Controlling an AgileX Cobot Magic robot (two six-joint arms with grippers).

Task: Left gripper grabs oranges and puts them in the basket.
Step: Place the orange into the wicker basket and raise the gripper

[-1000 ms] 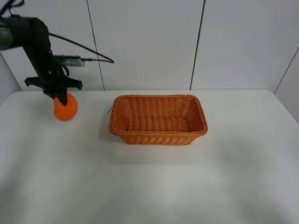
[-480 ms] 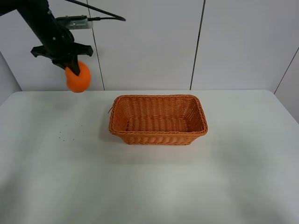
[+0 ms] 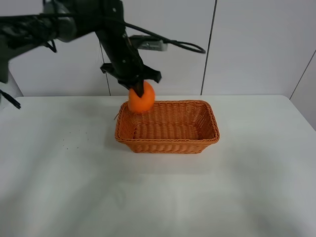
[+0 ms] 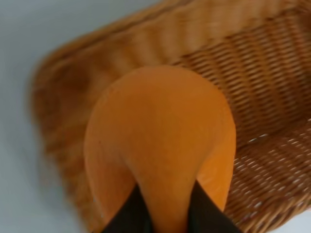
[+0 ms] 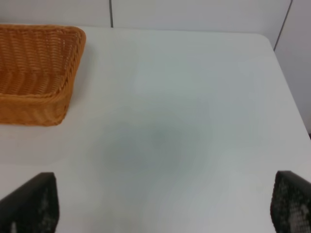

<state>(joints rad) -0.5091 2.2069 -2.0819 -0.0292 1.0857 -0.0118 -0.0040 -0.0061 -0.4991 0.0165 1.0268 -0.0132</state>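
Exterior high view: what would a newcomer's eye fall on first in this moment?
The bright round orange fruit stands out, pinched in the black left gripper and hanging above the back-left corner of the rectangular woven wicker basket. The basket sits near the middle of the white table and looks empty inside.

A matte white worktop [image 3: 163, 197] meets pale grey wall panels [image 3: 256, 44] at its far edge; thin dark seams [image 3: 208, 49] divide the panels.
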